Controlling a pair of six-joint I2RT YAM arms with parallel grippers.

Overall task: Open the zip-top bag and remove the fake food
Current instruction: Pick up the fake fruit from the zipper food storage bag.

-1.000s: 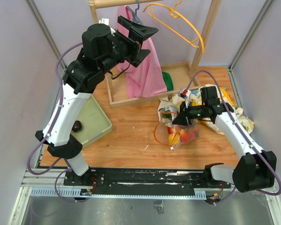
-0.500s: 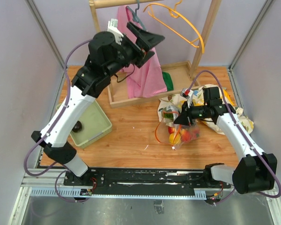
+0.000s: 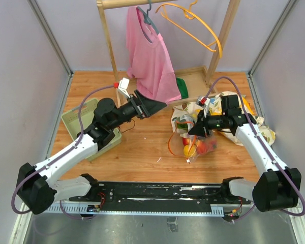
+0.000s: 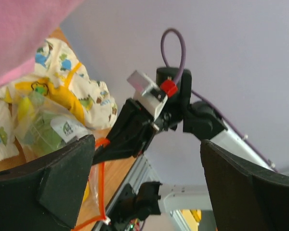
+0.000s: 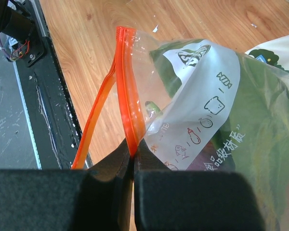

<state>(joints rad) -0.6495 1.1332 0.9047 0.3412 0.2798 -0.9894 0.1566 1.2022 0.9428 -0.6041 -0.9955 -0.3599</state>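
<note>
Pale green tray [image 3: 71, 120] sits far left, with the left arm crossing its near corner. The left gripper [image 3: 158, 105] is mid-table and aimed right, fingers spread wide and holding nothing. A pink shirt [image 3: 150, 61] hangs behind it. The zip-top bag [image 3: 182, 123] is right of centre on the wood, with fake food [image 3: 201, 146], red and yellow pieces, inside its near end. The right gripper [image 5: 134, 156] is pinched tight on the bag's orange zipper strip [image 5: 127, 86]. Dinosaur-print cloth [image 3: 262, 133] lies just right of the bag.
</note>
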